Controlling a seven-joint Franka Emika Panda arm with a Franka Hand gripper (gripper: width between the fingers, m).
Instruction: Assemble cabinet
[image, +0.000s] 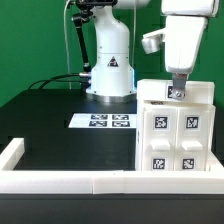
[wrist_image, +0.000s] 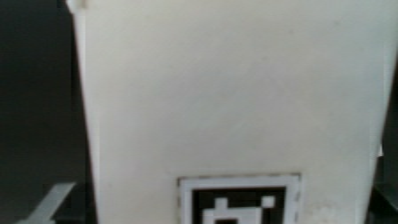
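1. A white Franka Panda arm's two-finger gripper (image: 178, 90) hangs over the top edge of the large white plastic cabinet box (image: 175, 135), which stands at about four o'clock in the exterior view, on the black table (image: 60, 125).
2. The cabinet's front face carries four small square black-and-white tags (image: 174, 142) in two rows; a separate white piece lies on top of the cabinet, and the fingertips reach down beside that piece's sides.
3. Whether the fingers pinch the piece or merely flank it cannot be told.
4. The flat white marker board (image: 104, 121) lies near the table's centre, at the foot of the arm's white base (image: 110, 70) at twelve o'clock.
5. A low white rail (image: 60, 180) borders the table along six o'clock.
6. The blurred wrist view is filled by the top of the separate white piece, with one tag (wrist_image: 237, 203) at its edge.
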